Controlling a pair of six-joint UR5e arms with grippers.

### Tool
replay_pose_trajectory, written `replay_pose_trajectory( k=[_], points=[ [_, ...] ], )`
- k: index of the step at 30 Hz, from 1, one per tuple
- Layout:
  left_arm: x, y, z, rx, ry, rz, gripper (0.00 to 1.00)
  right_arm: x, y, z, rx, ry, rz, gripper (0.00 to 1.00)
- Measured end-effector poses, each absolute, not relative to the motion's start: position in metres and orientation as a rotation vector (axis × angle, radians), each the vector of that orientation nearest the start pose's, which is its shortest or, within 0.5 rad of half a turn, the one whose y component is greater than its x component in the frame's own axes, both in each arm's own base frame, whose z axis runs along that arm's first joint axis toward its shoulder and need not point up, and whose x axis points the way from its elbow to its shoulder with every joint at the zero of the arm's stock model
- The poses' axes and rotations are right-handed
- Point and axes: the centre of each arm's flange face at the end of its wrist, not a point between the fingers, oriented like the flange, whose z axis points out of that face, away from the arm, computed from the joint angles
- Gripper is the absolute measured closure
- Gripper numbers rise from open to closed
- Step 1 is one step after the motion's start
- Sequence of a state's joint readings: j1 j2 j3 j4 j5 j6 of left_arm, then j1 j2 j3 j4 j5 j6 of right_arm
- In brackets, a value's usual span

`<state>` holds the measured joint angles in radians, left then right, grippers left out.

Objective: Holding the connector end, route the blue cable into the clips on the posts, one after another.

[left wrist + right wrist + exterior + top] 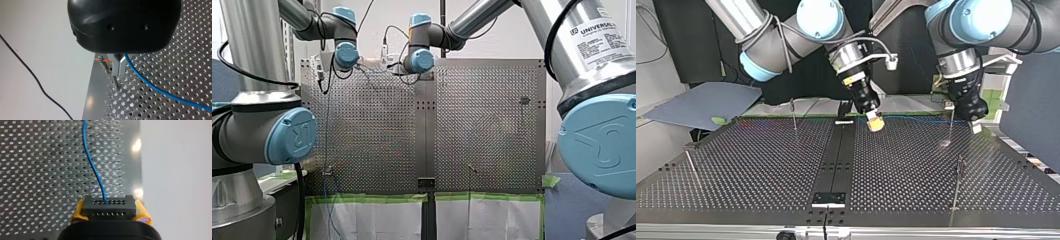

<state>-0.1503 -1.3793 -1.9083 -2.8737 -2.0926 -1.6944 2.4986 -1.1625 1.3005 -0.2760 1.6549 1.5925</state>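
In the right wrist view my right gripper (111,212) is shut on the dark grey connector (109,206), yellow pads (142,213) on both sides of it. The blue cable (93,165) leaves the connector and runs ahead over the perforated plate. In the top view it (916,119) stretches from my right gripper (875,123) toward my left gripper (976,126). In the left wrist view my left gripper (119,68) has its metal fingers shut on the blue cable (155,88), just above a thin post (116,83). In the front view the cable (327,130) drops toward a near post (327,171).
More thin posts stand on the plate: in the top view one at the back left (793,114), one at the left edge (691,167), one at the front right (958,185). A black bracket (828,199) sits on the middle strip. A clip with orange (103,61) stands beside my left fingers.
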Motion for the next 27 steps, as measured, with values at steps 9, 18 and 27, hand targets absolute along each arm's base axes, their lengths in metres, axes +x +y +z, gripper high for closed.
replay_pose_trajectory(
  k=[9,18,27],
  points=[
    [0.396,-0.136,0.438,-0.397,1.414,0.177,1.00,0.629,-0.316,0.430,1.609,-0.651,1.957,1.00],
    [0.406,-0.129,0.457,-0.401,1.378,0.174,1.00,0.643,-0.333,0.436,1.589,-0.659,1.972,1.00],
    [0.431,-0.127,0.469,-0.377,1.380,0.165,1.00,0.654,-0.345,0.437,1.577,-0.660,1.978,1.00]
  ],
)
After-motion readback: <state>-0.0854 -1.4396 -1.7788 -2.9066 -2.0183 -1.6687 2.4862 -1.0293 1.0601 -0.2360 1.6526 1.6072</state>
